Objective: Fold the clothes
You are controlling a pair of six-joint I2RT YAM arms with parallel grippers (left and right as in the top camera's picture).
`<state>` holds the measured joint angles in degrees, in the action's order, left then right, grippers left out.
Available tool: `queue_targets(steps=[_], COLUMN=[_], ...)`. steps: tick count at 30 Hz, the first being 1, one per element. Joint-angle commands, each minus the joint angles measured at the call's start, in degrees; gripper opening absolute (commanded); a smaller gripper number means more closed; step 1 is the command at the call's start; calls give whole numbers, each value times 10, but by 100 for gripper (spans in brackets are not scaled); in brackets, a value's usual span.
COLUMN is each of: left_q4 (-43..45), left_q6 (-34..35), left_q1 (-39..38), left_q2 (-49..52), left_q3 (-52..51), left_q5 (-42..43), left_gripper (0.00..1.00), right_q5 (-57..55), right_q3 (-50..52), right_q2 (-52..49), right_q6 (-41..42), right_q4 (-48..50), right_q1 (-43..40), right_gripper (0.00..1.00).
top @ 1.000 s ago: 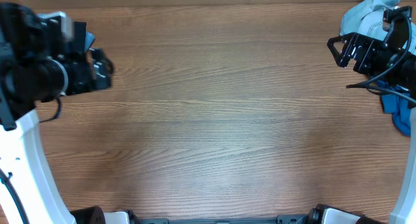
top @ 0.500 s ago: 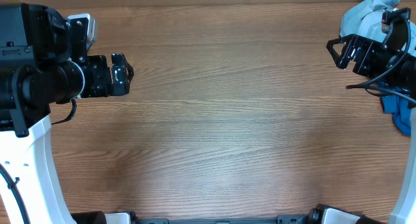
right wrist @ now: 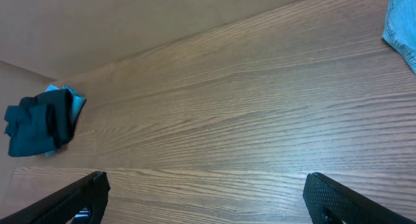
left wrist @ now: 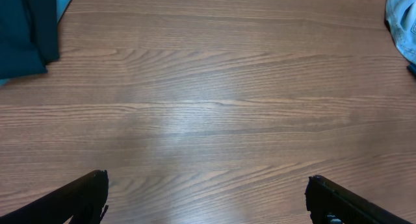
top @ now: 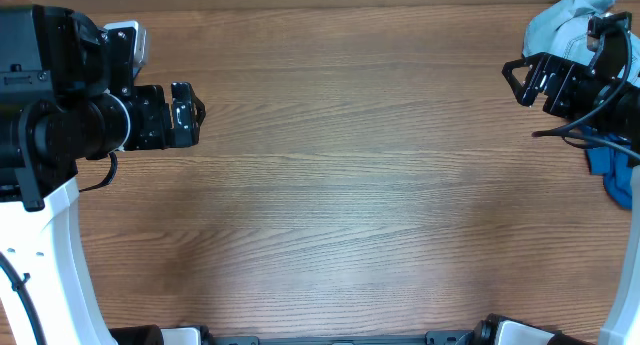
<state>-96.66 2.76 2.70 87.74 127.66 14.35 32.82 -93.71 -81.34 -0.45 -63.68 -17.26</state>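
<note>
The left end effector (left wrist: 207,182) and the right end effector (right wrist: 206,178) both gape wide and hold nothing above the desk (top: 350,185). Denim (top: 565,20) and blue cloth (top: 612,175) lie bunched at its right edge. A dark pile (right wrist: 39,123) lies well apart at the opposite end.

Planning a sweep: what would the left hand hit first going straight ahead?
Nothing nearby: only bare table lies ahead of the left hand. Far across, probably the right hand, though heights are unclear.
</note>
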Motion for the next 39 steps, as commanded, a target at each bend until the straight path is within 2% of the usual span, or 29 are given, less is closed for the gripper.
queue_targets(steps=[1, 14, 17, 22, 25, 28, 34, 39], left_q4=[0, 0, 0, 0, 0, 0, 0, 0], left_q6=[-9, -9, -9, -9, -9, -9, -9, -9], left_q1=[-1, -1, -1, -1, -1, -1, -1, -1], left_q2=[-9, -9, -9, -9, -9, -9, -9, -9], left_q3=[-1, -1, -1, -1, -1, -1, -1, -1], left_q5=[-4, -4, -4, -4, -4, -4, -4, -4], left_gripper=[100, 100, 100, 100, 100, 100, 100, 100], right_q5=[2, 2, 2, -11, -61, -79, -88, -92], right_q3=[-5, -4, -4, 33, 96, 189, 410, 576], right_q2=[2, 0, 10, 88, 164, 256, 443, 577], right_q6=[-4, -4, -18, -177, -242, -266, -267, -266], right_q4=[2, 2, 27, 79, 122, 166, 250, 263], right_q1=[0, 0, 5, 64, 110, 127, 122, 122], right_gripper=[100, 100, 100, 100, 100, 100, 100, 100])
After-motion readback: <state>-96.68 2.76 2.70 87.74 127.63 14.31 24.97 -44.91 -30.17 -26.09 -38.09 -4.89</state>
